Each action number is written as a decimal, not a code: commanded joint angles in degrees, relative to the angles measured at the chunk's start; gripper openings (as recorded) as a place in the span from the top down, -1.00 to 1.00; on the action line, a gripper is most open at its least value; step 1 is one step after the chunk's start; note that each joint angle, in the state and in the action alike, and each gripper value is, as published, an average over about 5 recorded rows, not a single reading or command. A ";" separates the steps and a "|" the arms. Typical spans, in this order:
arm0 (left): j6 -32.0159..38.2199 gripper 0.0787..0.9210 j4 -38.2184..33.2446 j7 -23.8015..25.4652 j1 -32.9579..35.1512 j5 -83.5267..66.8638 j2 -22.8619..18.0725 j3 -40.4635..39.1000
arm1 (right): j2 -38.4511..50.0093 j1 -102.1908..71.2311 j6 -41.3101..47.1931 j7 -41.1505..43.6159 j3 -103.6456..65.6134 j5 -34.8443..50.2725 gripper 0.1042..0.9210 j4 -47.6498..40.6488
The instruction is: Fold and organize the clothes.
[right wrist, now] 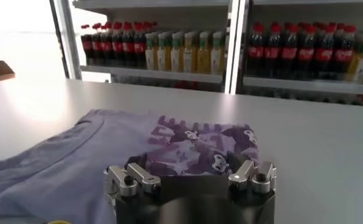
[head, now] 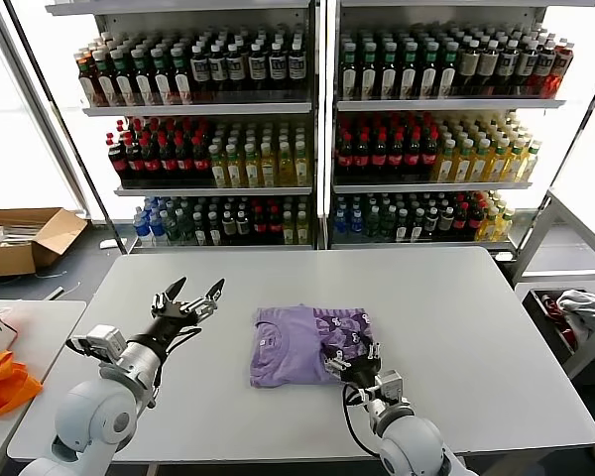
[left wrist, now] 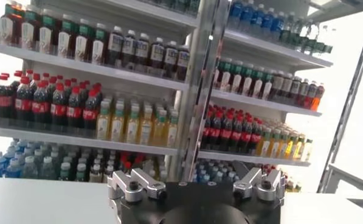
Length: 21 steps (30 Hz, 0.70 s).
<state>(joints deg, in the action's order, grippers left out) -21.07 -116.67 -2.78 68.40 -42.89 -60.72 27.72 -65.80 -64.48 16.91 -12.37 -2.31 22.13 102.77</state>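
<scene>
On the white table [head: 456, 297], right pincer [head: 352, 359] wide over folded lavender T-shirt [head: 293, 347], left pincer [head: 190, 300] wide, raised beside it.

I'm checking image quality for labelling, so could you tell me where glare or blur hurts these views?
Head view: the windows behind the shelves blow out white, while the T-shirt on the table stays evenly lit. Left wrist view: backlit, bottles soft. Right wrist view: the shirt's print is readable, far bottles blurred.
</scene>
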 commanded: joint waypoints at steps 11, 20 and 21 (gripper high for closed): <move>0.82 -0.77 1.03 0.87 0.51 1.44 -0.08 0.07 | 1.95 -0.38 -4.69 -0.55 -8.42 1.08 -0.76 14.44; 5.27 -0.77 -0.16 2.67 5.74 6.30 -0.87 2.65 | 2.03 -15.55 -11.15 5.11 -25.36 -4.76 -0.76 16.71; 5.92 -0.77 -0.40 2.89 6.53 7.13 -1.02 3.05 | 1.82 -17.51 -11.71 6.03 -27.29 -4.40 -0.76 16.98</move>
<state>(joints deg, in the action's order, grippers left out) -18.67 -116.09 -1.12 70.44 -40.01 -61.32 28.84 -63.94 -68.47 11.27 -11.24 -12.94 21.38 114.33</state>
